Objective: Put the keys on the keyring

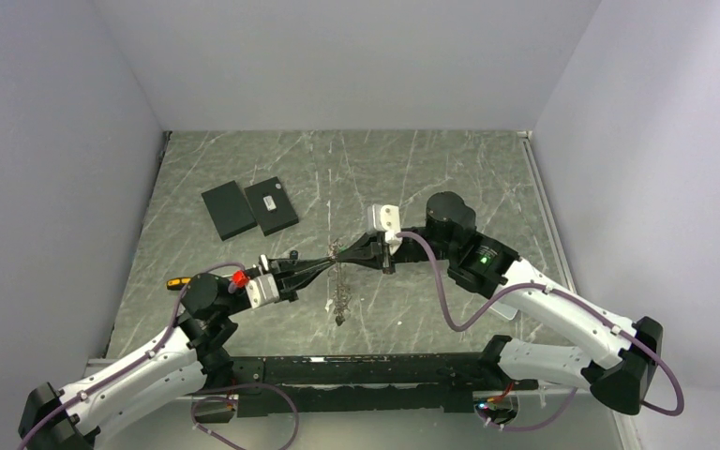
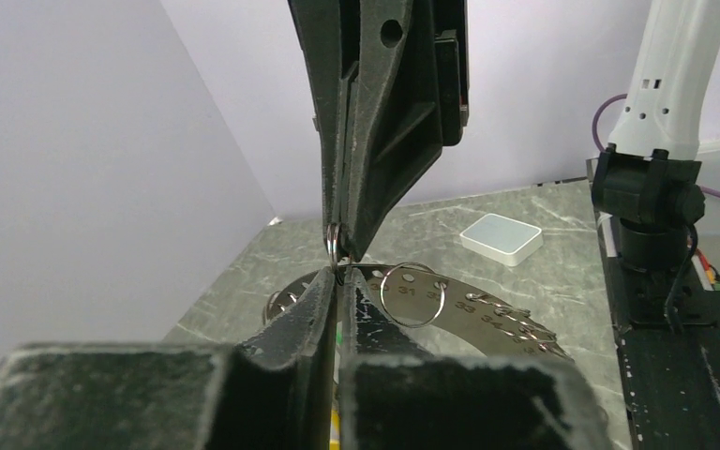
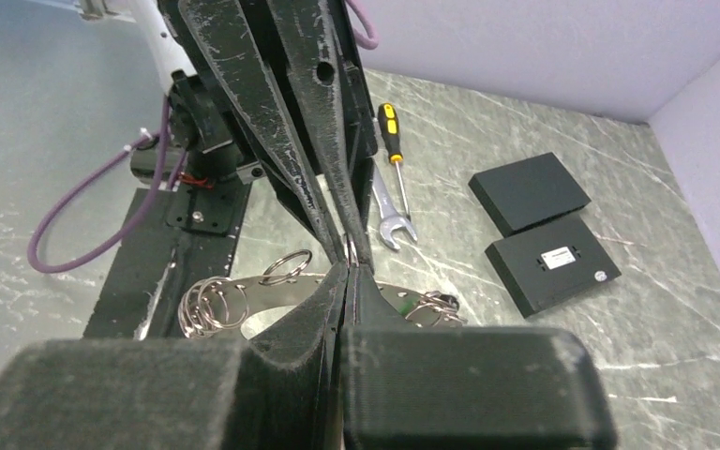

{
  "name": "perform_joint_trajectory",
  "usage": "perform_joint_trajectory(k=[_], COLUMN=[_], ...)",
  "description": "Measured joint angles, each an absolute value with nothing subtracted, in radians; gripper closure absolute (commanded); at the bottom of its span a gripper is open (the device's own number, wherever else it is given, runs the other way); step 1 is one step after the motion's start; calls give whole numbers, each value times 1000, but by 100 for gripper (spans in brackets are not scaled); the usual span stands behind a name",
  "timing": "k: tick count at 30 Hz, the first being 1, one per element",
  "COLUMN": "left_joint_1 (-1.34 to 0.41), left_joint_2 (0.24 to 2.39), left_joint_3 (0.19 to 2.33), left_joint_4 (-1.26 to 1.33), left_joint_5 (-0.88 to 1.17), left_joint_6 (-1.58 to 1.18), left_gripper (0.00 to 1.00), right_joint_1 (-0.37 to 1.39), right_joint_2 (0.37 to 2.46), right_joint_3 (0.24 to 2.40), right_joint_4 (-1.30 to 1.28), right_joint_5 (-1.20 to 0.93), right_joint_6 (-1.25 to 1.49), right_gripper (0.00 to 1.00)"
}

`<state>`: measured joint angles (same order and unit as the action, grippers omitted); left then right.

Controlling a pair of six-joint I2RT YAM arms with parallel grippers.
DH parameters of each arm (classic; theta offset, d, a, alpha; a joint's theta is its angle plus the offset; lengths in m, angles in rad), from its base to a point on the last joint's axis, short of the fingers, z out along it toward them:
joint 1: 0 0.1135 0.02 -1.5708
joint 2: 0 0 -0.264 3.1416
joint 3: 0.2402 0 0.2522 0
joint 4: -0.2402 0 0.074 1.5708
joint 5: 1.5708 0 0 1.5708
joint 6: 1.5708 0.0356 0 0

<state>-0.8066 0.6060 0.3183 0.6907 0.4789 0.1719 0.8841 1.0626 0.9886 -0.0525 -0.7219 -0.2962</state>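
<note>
On the far left of the table [image 1: 431, 169]: a screwdriver [image 1: 178, 281] with a yellow handle lies beside the left arm. The right wrist view shows a wrench [image 3: 392, 214] next to it.
Back left: 2 flat black plates [image 1: 229, 210] lie side by side, well apart from the work.
Left gripper [image 2: 338, 279]: the fingers stand almost together, with only a slit between them, tip to tip with the other gripper. Something tiny and dark sits in the pinch; I cannot tell what.
Keyring [image 2: 332, 241]: it is held up over the middle of the table, between the 2 sets of tips, its rim showing beside the right fingers.
Metal strip: it reaches stiffly from the meeting point toward the near edge.
Keys: too small to pick out; perhaps among the clump at the strip's end.
Right gripper [image 3: 349, 272]: fully closed, clamped on the keyring.
Underneath: the same curved metal strip [image 2: 487, 314] with numbered holes and spare rings.
Handling: the keyring looks light, thin, stiff, springy and slick, so it is likely to twist or slip. It is best pinched across its wire, away from the split. A key is best taken by its black head. The metal strip may swing.
</note>
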Motion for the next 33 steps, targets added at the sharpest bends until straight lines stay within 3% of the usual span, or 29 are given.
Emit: perform_joint_trajectory(k=[5, 7, 10, 17, 21, 26, 30, 33], left_joint_1=[-807, -807, -807, -807, -807, -807, -807, -807], left_joint_2=[608, 615, 622, 558, 483, 364, 312, 268], left_joint_3=[318, 318, 318, 301, 298, 309, 429, 523], left_joint_4=[676, 678, 674, 611, 550, 394, 101, -94], left_joint_5=[492, 492, 490, 460, 447, 460, 495, 509], left_joint_6=[174, 171, 170, 171, 171, 175, 227, 277], left_gripper=[100, 100, 100, 100, 100, 100, 100, 100], right_joint_1=[886, 886, 894, 918, 914, 855, 834, 834], right_joint_2=[1069, 1070, 1074, 1072, 1045, 1059, 1242, 1396], right_joint_3=[1001, 1003, 1010, 1013, 1013, 1099, 1316, 1426], right_joint_4=[-82, -92, -101, -110, -113, -128, -160, -205], right_joint_5=[-707, -698, -684, -651, -601, -472, -336, -264], right_joint_6=[-322, -327, -323, -336, -332, -254, -171, -90], right_gripper=[100, 77, 50, 37, 23, 22, 23, 31])
